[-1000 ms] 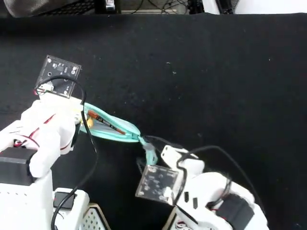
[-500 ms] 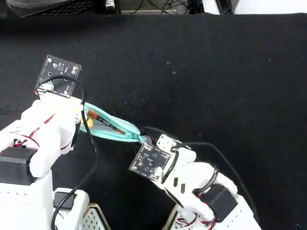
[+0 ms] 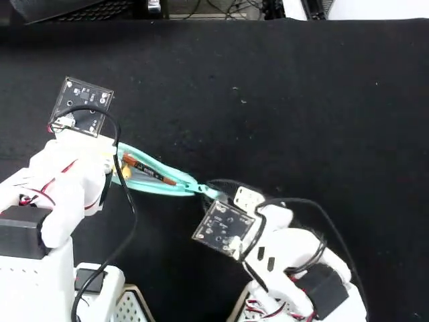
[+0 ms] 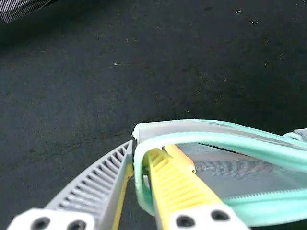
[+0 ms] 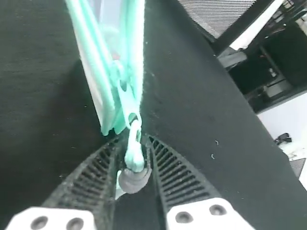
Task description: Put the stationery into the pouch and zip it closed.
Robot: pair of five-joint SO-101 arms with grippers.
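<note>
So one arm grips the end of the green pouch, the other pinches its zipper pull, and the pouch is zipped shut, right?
Not quite. The pouch is open, not zipped shut: the high view shows its mouth gaping with a pen inside. The left gripper does grip its end, and the right gripper pinches the zipper pull.

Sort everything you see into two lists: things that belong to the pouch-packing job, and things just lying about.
Job: pouch, stationery inside it, zip pull, left gripper holding the pouch, right gripper on the zip pull.
Lying about: cables beyond the table.
</note>
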